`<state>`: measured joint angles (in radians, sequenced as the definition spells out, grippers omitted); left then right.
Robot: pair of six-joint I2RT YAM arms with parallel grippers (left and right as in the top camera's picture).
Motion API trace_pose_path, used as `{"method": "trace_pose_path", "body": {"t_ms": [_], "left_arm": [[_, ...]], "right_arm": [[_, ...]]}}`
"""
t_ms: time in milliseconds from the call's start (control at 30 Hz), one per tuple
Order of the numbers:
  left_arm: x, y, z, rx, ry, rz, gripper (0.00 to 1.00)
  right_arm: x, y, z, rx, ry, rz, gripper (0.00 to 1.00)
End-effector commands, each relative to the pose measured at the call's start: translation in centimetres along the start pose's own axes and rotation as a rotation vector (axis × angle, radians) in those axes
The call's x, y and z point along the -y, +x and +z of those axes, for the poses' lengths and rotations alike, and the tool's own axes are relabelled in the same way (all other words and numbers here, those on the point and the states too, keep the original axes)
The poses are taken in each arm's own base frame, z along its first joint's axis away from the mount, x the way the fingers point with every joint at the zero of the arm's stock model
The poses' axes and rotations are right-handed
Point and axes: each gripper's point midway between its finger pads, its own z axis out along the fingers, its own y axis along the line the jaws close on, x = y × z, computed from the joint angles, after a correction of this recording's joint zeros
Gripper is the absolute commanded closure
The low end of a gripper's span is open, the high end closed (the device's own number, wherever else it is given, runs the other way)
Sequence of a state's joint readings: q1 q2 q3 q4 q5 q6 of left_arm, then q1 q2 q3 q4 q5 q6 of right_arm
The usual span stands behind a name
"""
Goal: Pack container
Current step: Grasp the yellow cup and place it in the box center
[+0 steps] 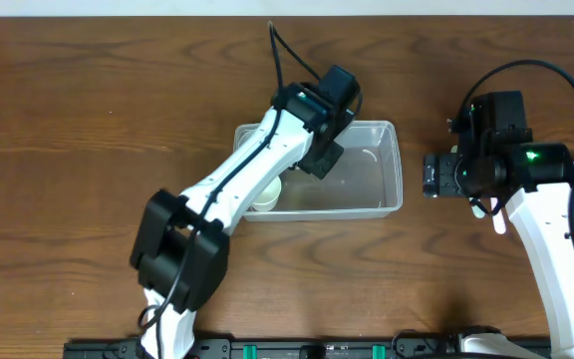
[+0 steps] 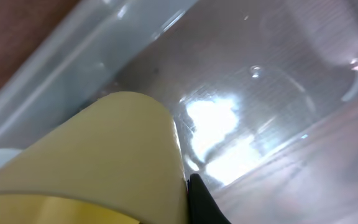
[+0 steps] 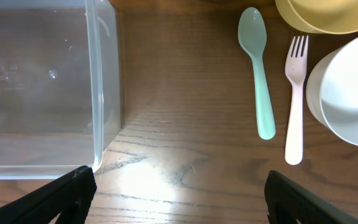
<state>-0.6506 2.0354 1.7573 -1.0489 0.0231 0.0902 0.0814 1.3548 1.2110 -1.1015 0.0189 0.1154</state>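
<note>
my left claw (image 1: 319,152), closed on a yellow bowl (image 2: 104,155), hangs inside the container (image 1: 398,168), which lies mid-table, long axis 9 to 3 o'clock. my right claw (image 3: 179,199), spread wide, hovers off its 3 o'clock end; left is nearer.

The container (image 1: 367,184) is set on the desk (image 1: 88,120); a spoon (image 3: 258,68), fork (image 3: 296,93), white bowl (image 3: 347,93) and yellow bowl (image 3: 328,15) are laid at its 3 o'clock.
</note>
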Motion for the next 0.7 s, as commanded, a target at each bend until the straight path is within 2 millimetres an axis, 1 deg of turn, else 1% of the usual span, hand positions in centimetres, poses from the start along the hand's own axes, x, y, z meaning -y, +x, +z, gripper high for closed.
{"method": "trace_pose_path", "body": {"t_ms": [0, 100, 167, 233, 300, 367, 400, 467, 533, 667], "left_arm": [[-0.2, 0.4, 2.4, -0.054, -0.002, 0.032, 0.94], [-0.2, 0.6, 3.8, -0.083, -0.002, 0.046, 0.94], [-0.4, 0.6, 4.3, -0.087, -0.005, 0.044, 0.83], [-0.7, 0.5, 4.3, -0.084, -0.01, 0.044, 0.65], [-1.4, 0.4, 4.0, -0.082, -0.029, 0.04, 0.57], [-2.5, 0.4, 3.2, -0.087, -0.068, 0.033, 0.44], [-3.0, 0.3, 2.4, -0.086, -0.085, 0.028, 0.42], [-3.6, -0.2, 0.6, -0.065, -0.097, 0.013, 0.4], [-4.3, -1.2, -1.9, -0.013, -0.104, -0.014, 0.35], [-6.4, -3.2, -7.9, 0.147, -0.128, -0.064, 0.28]], "right_arm": [[0.4, -0.4, -0.1, 0.009, 0.009, 0.022, 0.12], [0.4, -0.4, -0.1, 0.009, 0.009, 0.022, 0.12], [0.4, -0.4, -0.1, 0.009, 0.009, 0.022, 0.12], [0.4, -0.3, -0.1, 0.006, 0.01, 0.022, 0.12], [0.4, -0.2, -0.1, 0.001, 0.01, 0.022, 0.12], [0.4, -0.1, -0.1, -0.004, 0.011, 0.021, 0.12], [0.4, -0.1, -0.1, -0.006, 0.011, 0.021, 0.12], [0.4, -0.1, -0.1, -0.006, 0.012, 0.021, 0.12], [0.4, -0.1, -0.1, -0.005, 0.011, 0.021, 0.11], [0.4, 0.0, -0.2, -0.006, 0.011, 0.021, 0.09]]}}
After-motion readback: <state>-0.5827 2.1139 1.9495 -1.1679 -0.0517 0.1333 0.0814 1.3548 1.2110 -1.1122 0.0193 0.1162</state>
